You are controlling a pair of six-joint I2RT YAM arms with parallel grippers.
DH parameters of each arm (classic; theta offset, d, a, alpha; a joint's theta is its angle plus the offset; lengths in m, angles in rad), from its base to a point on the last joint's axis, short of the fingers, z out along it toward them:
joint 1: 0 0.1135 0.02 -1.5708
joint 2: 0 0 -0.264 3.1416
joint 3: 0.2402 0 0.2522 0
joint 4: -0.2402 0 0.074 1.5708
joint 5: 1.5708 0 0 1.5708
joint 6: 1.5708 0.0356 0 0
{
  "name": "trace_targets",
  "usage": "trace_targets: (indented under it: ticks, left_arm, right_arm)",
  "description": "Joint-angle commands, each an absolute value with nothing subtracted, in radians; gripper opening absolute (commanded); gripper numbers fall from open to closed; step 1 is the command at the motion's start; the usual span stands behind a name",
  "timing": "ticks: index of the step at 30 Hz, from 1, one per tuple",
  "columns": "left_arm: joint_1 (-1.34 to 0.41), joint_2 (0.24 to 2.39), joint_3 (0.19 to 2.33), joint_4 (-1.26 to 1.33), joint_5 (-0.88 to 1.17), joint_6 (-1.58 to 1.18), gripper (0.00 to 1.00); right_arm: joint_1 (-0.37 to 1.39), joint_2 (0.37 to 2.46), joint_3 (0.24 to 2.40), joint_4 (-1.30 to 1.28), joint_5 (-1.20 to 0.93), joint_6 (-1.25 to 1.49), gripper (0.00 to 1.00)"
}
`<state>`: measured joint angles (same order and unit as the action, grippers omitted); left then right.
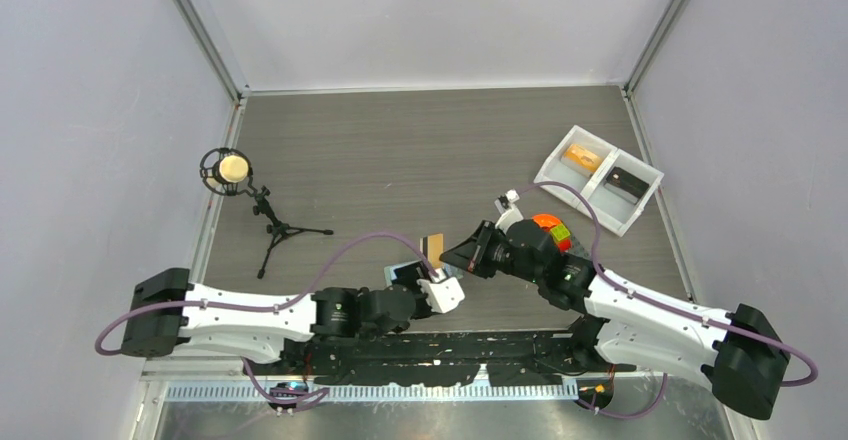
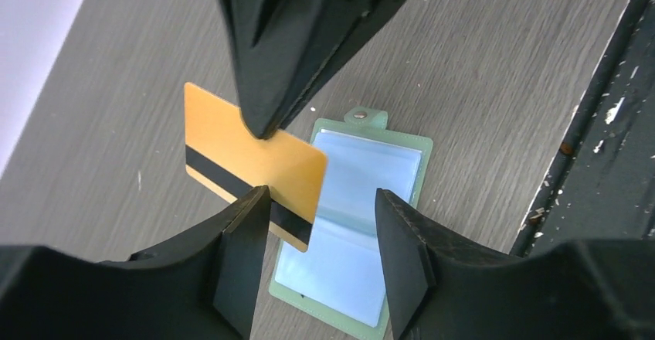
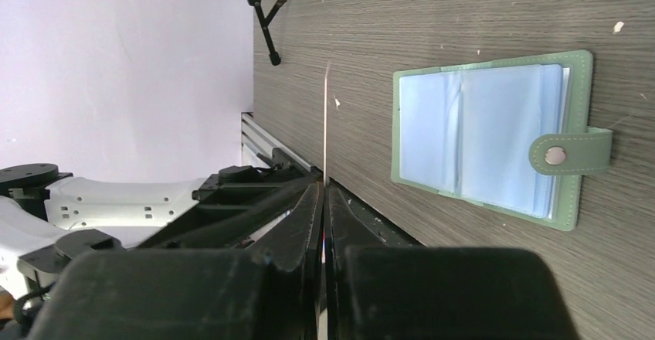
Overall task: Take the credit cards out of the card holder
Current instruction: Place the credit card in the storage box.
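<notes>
The card holder [image 2: 363, 224] lies open flat on the table, with a sage-green cover, pale blue pockets and a snap tab. It also shows in the right wrist view [image 3: 487, 135] and, partly hidden, in the top view [image 1: 400, 271]. My right gripper [image 3: 324, 193] is shut on a gold credit card [image 2: 255, 162] with a black stripe and holds it above the table, just over the holder's back edge. The card is edge-on in the right wrist view [image 3: 326, 124]. My left gripper [image 2: 317, 255] is open and empty, hovering over the holder's near end, one finger close to the card.
A white two-compartment tray [image 1: 600, 175] with an orange item and a black item stands at the back right. A microphone on a small tripod [image 1: 262, 210] stands at the left. An orange and green object [image 1: 552, 228] lies by the right arm. The black table-edge rail [image 2: 610, 162] runs beside the holder.
</notes>
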<state>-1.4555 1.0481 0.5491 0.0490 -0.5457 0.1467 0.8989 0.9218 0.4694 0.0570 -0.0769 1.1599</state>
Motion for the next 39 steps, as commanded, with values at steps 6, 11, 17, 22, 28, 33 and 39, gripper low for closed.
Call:
trace_targets:
  ticks: [6,11,17,22,28,33,39]
  left_arm:
    - [-1.522,1.177,0.576,0.232,-0.816,0.286,0.53]
    - [-1.529,1.180,0.582,0.244,-0.868,0.287,0.38]
    - [-1.529,1.103,0.550,0.230,-0.882,0.204,0.00]
    - [-1.514,0.965,0.508,0.178,-0.776,0.088,0.00]
    - [-1.470,0.809,0.484,0.053,-0.661,-0.069,0.00]
    - [-1.399,0.701,0.494,-0.067,-0.476,-0.189,0.00]
    - [-1.307,0.633,0.526,-0.212,-0.236,-0.290,0.00]
  right_arm:
    - [0.894,0.901,0.501,0.129,-0.089,1.202,0.05]
    - [0.894,0.898,0.483,0.150,-0.099,1.201,0.05]
    - [0.893,0.903,0.468,0.167,-0.105,1.133,0.11]
    - [0.890,0.875,0.450,0.149,-0.093,1.042,0.25]
    - [0.888,0.765,0.428,0.109,-0.064,0.793,0.36]
    - [0.888,0.631,0.413,0.117,-0.135,0.573,0.39]
    - [0.888,0.609,0.564,-0.068,-0.359,0.210,0.39]
